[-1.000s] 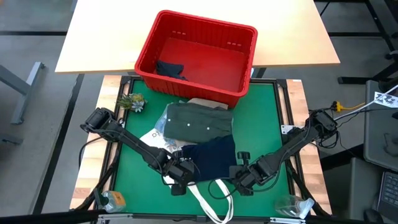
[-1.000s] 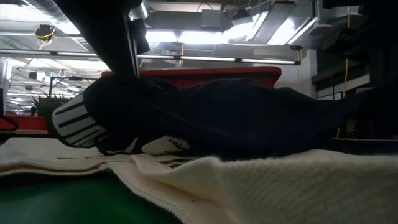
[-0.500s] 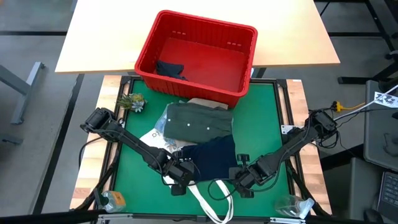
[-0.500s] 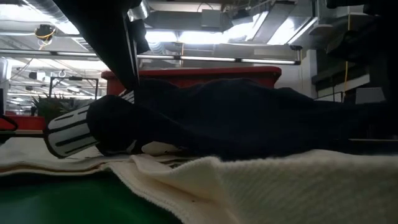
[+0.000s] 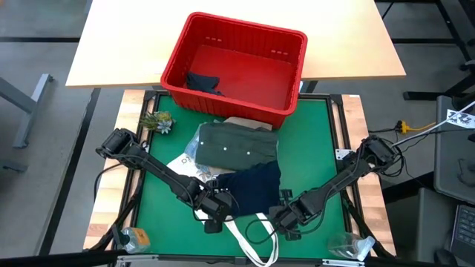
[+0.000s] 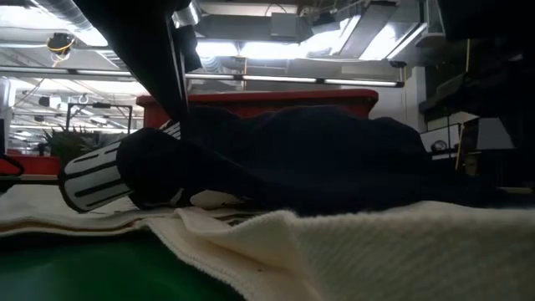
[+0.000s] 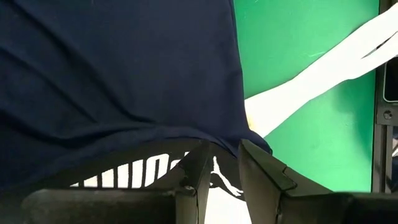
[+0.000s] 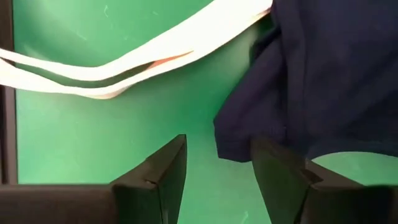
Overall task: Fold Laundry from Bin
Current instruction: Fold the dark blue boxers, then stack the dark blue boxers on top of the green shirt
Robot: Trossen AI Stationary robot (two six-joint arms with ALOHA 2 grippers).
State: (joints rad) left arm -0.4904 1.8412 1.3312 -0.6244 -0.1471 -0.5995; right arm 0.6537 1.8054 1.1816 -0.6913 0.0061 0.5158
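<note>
The dark navy shorts [image 5: 254,189] lie folded on the green mat, partly on the white tote bag [image 6: 351,251]; their striped band [image 6: 92,177] rests on the bag. My left gripper [image 7: 227,171] stands over the shorts' near left edge with white lettering, fingers a little apart. My right gripper [image 8: 217,168] is open at the shorts' near right corner [image 8: 239,146], which lies on the mat between its fingers. A folded dark olive shirt [image 5: 237,144] lies behind the shorts. The red bin [image 5: 236,67] at the far edge holds one dark garment [image 5: 202,81]. My left gripper points steeply down at the shorts' lettered edge [image 7: 219,163], which shows in the narrow gap between its fingers; I cannot tell whether they touch it. My right gripper's fingers stand on either side of the shorts' corner; whether they touch it cannot be told.
The tote bag's white straps [image 5: 252,237] trail toward the near edge between the grippers. A small green plant [image 5: 157,122] stands at the mat's far left corner. Clear plastic items lie at the near corners [image 5: 135,239] [image 5: 349,245]. Bare mat shows at left and right.
The shorts' striped band has sunk onto the tote bag, and their right end has settled lower too. My right gripper has gone down and a little toward the near edge, closer to the shorts' corner.
</note>
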